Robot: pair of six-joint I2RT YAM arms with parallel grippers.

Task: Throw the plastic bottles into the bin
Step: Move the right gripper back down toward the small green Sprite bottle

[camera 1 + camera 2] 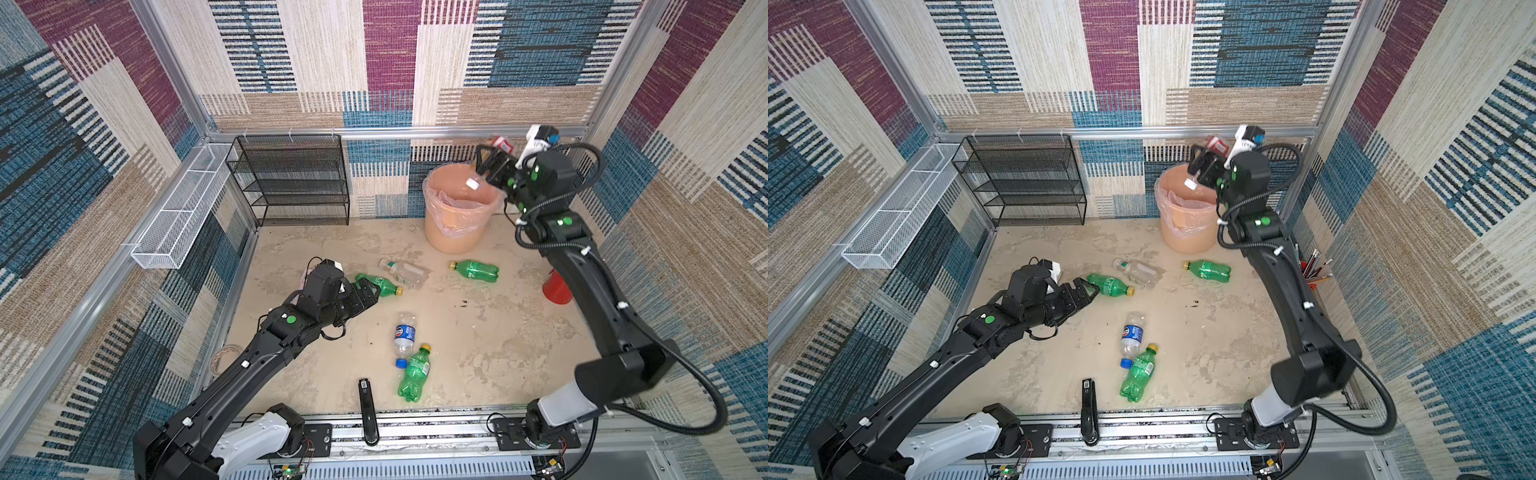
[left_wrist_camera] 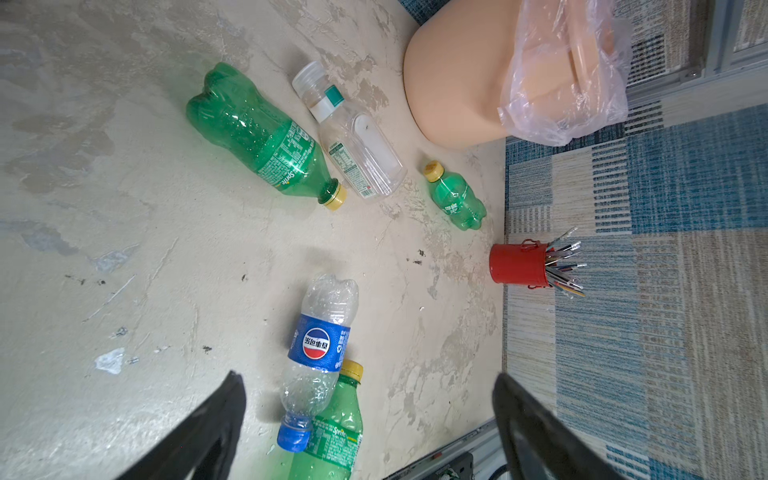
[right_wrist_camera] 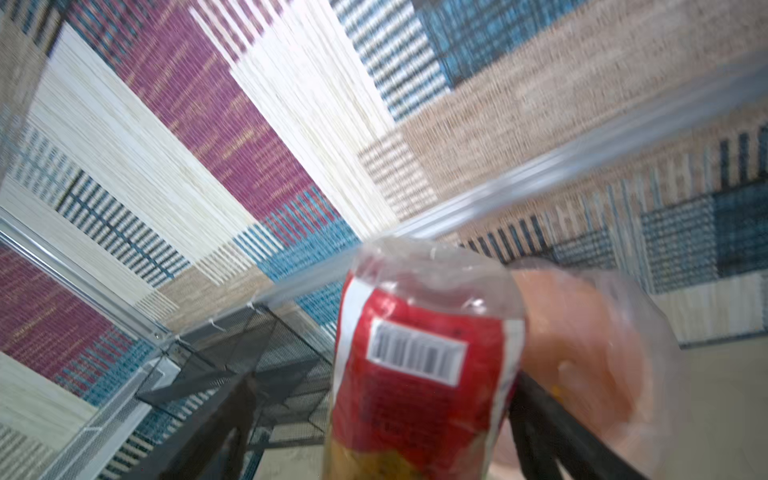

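My right gripper (image 1: 488, 164) hangs over the rim of the peach-orange bin (image 1: 457, 232). Its jaws stand open around an amber bottle with a red label (image 3: 419, 365), white cap pointing down at the bin. One finger (image 3: 232, 415) stands apart from that bottle. My left gripper (image 1: 370, 291) is open and empty, close to the base of a green bottle (image 1: 382, 284). Beside that lie a clear white-capped bottle (image 1: 405, 272) and another green bottle (image 1: 476, 270). A clear blue-labelled bottle (image 2: 320, 345) lies against a third green bottle (image 2: 332, 432).
A black stapler (image 1: 368, 411) lies at the front edge. A red pencil cup (image 2: 517, 266) stands by the right wall, near the right arm. A black mesh shelf (image 1: 291, 178) stands at the back, and a white wire basket (image 1: 183, 208) hangs on the left wall.
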